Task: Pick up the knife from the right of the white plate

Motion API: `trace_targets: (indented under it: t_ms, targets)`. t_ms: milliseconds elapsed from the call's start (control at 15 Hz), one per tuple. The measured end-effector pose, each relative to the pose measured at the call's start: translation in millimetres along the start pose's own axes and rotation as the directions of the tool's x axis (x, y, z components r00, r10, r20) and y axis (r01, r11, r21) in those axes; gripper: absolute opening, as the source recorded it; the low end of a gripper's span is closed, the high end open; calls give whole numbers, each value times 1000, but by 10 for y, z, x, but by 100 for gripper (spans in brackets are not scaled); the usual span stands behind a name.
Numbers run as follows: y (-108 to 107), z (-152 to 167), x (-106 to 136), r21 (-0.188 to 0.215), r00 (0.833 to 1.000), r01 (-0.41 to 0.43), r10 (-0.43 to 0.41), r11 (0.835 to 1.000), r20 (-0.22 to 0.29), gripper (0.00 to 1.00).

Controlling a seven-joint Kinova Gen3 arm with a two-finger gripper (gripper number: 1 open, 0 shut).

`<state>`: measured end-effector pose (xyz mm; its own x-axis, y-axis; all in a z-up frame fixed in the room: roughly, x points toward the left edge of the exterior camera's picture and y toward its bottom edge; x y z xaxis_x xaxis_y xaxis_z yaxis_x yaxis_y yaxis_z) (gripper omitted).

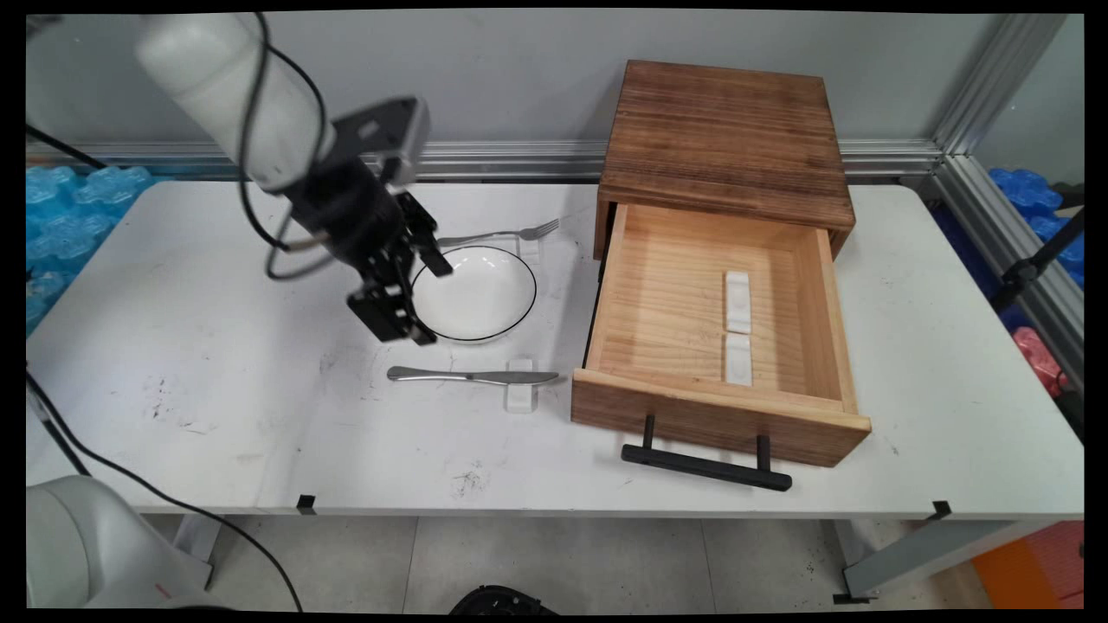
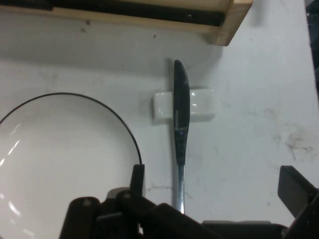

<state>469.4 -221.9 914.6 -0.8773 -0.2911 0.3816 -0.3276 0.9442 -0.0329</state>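
- White tabletop [image 1: 216, 407] filled most of the scene, scuffed with dark marks, with a grey wall and a metal rail behind it.
- The gripper [image 1: 414, 294] hung well above the left edge of a white bowl [image 1: 476, 294] with a thin black rim; its jaws stood wide apart and held nothing.
- In the hand view the gripper [image 2: 209, 191] straddled a knife [image 2: 180, 124], with one finger at the bowl's rim.
- The knife [image 1: 472, 376] lay just in front of the bowl, its blade resting on a small white rest [image 1: 521, 396].
- A fork [image 1: 502, 234] lay behind the bowl on a second white rest [image 1: 529, 249].
- To the right stood a wooden box [image 1: 723, 138] with its drawer [image 1: 692, 415] pulled out, a black handle [image 1: 705, 465] on its front.
- Two white rests [image 1: 737, 324] lay end to end on the drawer's floor.
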Motion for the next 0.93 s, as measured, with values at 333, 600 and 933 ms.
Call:
trace_targets:
  t_ms: [333,600,933]
  targets:
    - [5,563,5,-8,998,-25,26,1000,49,100]
    - [5,855,-44,-12,996,-38,39,999,86,100]
    - [10,1093,-121,-18,992,-47,48,999,120,100]
